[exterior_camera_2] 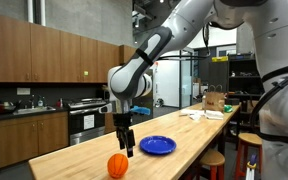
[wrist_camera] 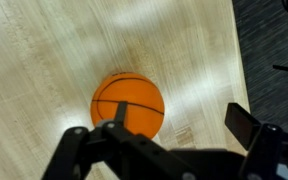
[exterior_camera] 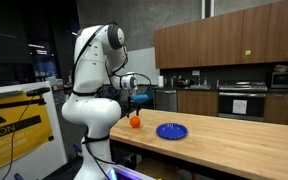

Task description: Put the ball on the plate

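Note:
The orange ball (exterior_camera: pixel 134 121) with thin dark lines rests on the wooden table near its end, also seen in an exterior view (exterior_camera_2: pixel 118 166). The deep blue plate (exterior_camera: pixel 171 131) lies flat a short way from it, also in an exterior view (exterior_camera_2: pixel 157 145). My gripper (exterior_camera_2: pixel 128 148) points down well above the table, over the ball. In the wrist view the ball (wrist_camera: pixel 129 100) sits at the left finger, about half inside the open jaws (wrist_camera: pixel 181 118). The gripper is open and empty. The plate is out of the wrist view.
The wooden table (exterior_camera_2: pixel 199 135) runs long, with papers and a brown bag (exterior_camera_2: pixel 215 100) at its far end. The table edge and dark floor (wrist_camera: pixel 269 50) lie right of the ball. Kitchen cabinets and an oven (exterior_camera: pixel 240 100) stand behind.

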